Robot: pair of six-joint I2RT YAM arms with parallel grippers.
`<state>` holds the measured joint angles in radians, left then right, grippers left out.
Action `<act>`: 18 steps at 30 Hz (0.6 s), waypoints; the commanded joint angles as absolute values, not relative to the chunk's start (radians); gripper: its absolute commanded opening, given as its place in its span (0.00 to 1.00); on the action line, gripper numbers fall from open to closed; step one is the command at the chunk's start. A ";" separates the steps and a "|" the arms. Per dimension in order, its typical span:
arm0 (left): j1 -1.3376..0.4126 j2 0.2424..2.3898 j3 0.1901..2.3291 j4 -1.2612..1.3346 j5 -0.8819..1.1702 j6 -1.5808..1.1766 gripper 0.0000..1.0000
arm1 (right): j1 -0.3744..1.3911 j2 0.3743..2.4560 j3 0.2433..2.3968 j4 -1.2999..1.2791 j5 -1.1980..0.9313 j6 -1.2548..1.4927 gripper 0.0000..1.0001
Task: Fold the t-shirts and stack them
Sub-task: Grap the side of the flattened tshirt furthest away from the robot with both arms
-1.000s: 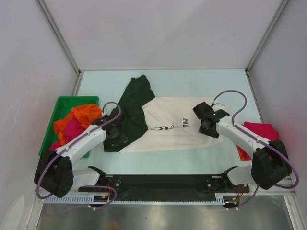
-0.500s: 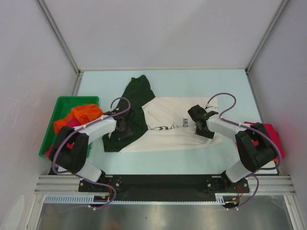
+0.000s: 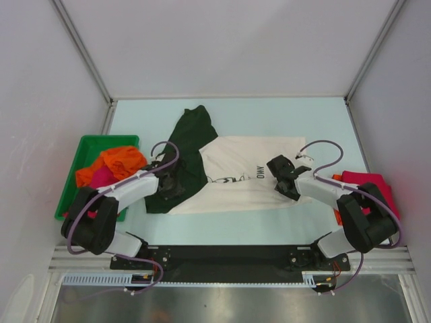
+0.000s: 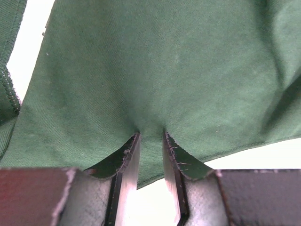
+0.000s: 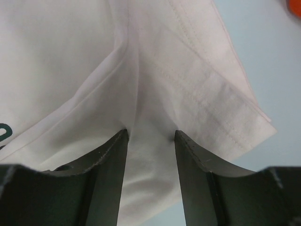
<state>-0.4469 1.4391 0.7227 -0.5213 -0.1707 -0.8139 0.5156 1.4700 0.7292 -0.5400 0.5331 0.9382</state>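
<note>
Cream t-shirt [image 3: 242, 180] with dark green sleeves lies spread across the middle of the pale table [image 3: 283, 118], with some of its black print showing. The left gripper [image 4: 150, 139] is slightly open over the near green sleeve [image 3: 192, 138]. The right gripper [image 5: 150, 134] is open over the shirt's cream cloth on the opposite side. An orange t-shirt [image 3: 118, 160] and a magenta-pink t-shirt [image 3: 101, 178] sit in a green bin [image 3: 87, 140] at the left. A crimson t-shirt [image 3: 367, 180] lies at the table's right edge.

Matt cream cloth t-shirt [image 3: 249, 178], green knit sleeve [image 4: 155, 70]
</note>
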 commanded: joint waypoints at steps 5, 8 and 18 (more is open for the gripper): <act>-0.453 1.424 0.601 -0.595 -0.098 -0.831 0.32 | 0.571 1.405 0.630 -0.742 0.466 1.032 0.50; -0.454 1.394 0.581 -0.604 -0.089 -0.827 0.31 | 0.581 1.368 0.635 -0.784 0.456 1.058 0.50; -0.469 1.322 0.554 -0.623 -0.090 -0.830 0.32 | 0.660 1.299 0.630 -0.865 0.477 1.126 0.51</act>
